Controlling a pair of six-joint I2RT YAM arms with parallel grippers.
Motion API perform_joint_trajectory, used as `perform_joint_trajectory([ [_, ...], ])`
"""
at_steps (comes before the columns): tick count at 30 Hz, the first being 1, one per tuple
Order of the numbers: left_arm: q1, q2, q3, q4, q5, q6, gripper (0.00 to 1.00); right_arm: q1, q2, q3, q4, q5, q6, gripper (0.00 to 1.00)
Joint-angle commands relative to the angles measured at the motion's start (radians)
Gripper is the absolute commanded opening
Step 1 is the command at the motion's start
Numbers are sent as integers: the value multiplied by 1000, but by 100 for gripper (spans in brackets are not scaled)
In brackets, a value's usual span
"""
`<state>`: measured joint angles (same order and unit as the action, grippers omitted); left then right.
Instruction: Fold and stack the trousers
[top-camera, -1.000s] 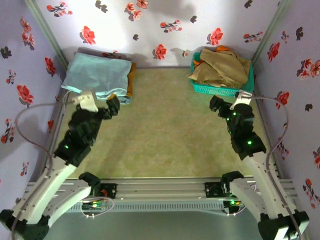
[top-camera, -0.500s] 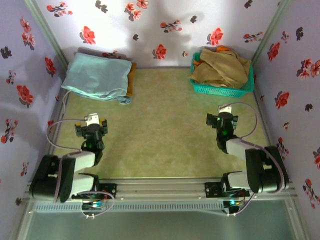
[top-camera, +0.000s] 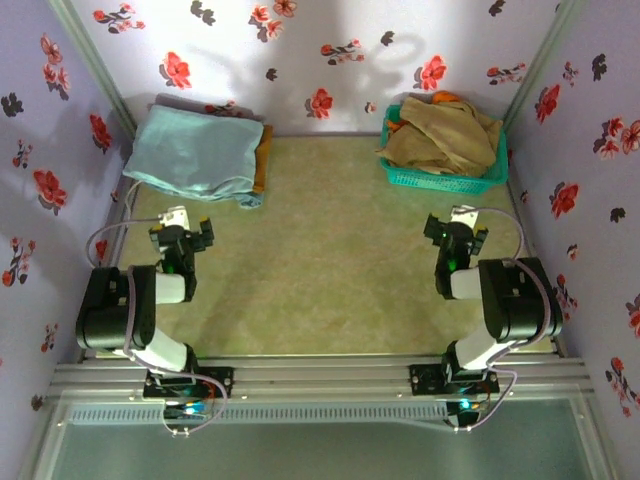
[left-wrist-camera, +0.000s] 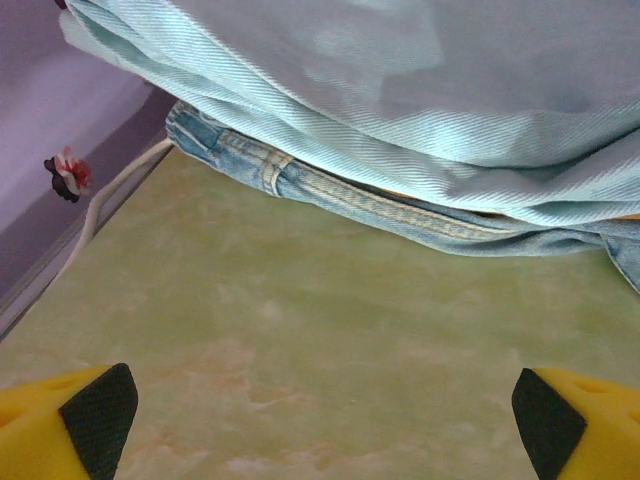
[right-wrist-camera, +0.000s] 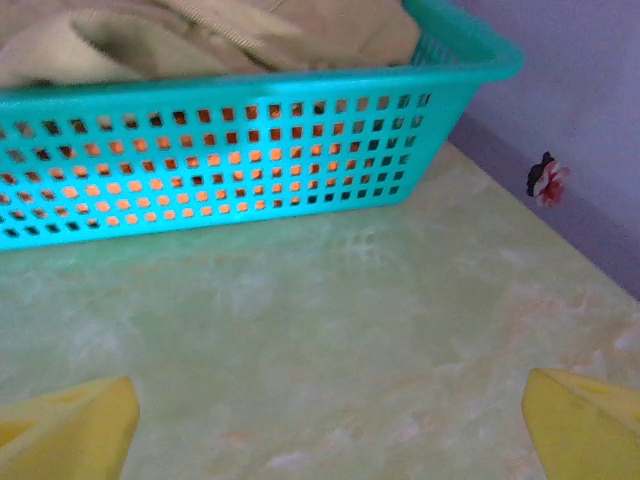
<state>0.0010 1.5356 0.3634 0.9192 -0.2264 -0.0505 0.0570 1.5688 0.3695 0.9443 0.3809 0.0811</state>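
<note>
We see the left end effector (top-camera: 182, 232) low over the pale green marbled bench (top-camera: 320, 270). Its two yellow fingers with black pads (left-wrist-camera: 98, 405) sit far apart at the two bottom corners of the left wrist view. It is wide open and there is nothing between the fingers, just bare bench.

Just ahead of the left end effector lies the folded pair of pale blue-grey trousers of thick ribbed cloth (top-camera: 195, 152). They rest on top of a small pile in the corner by the purple wall with red flowers (top-camera: 300, 40). Under them, close in front of the left end effector, we see a blue denim garment with a stitched seam (left-wrist-camera: 400, 208), and it touches the bench. A mustard-brown cloth (top-camera: 260, 160) peeks out of the pile, ahead of the left end effector and a bit to its right.

The right end effector (top-camera: 455, 232) is also low over the bench. Its plain yellow fingertips (right-wrist-camera: 70, 425) are far apart too, so it is wide open and holds nothing.

Just ahead of the right end effector stands a teal plastic basket with little square holes (right-wrist-camera: 250, 150). Crumpled beige-tan garments (top-camera: 445, 135) are heaped inside it and stick up over the rim. The trousers are well apart from the right end effector, ahead and far off to its left.
</note>
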Motion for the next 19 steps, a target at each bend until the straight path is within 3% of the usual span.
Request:
perform_joint_trajectory([
  [1, 1, 4, 9, 4, 31, -11, 100, -7, -14, 3, -37, -8, 31, 99],
  [19, -7, 6, 21, -14, 30, 6, 100, -6, -13, 3, -33, -9, 29, 99],
])
